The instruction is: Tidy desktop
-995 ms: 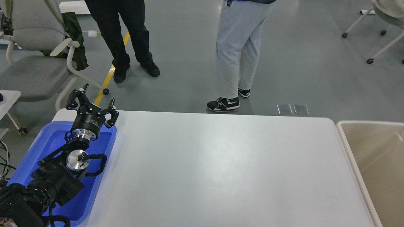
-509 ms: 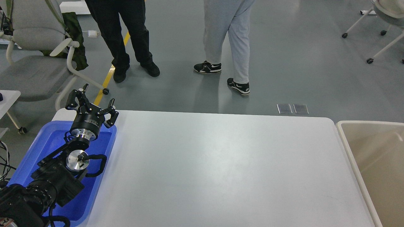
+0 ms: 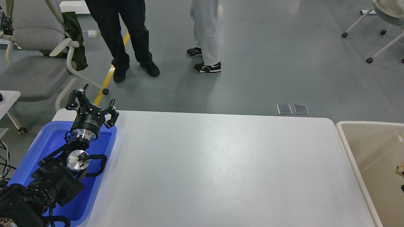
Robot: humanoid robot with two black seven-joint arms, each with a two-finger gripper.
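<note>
The desktop (image 3: 221,164) is a wide white tabletop with rounded corners, and nothing lies on its visible surface. My left gripper (image 3: 94,95) is open and empty. It points up and away above the far end of the blue tray (image 3: 47,142), at the desktop's left edge. My right gripper is not in view. A small tan thing (image 3: 400,170) shows at the frame's right edge over the beige tub (image 3: 369,148), with a dark speck just below it. I cannot tell what either is.
The blue tray lies under my left arm. The beige tub stands off the desktop's right end. Two people (image 3: 126,37) stand on the grey floor beyond the far edge. A grey chair (image 3: 34,63) is at far left.
The person in grey trousers has walked away from the table's far edge, back and to the left. The small tan thing has appeared at the right edge. My left arm has not moved.
</note>
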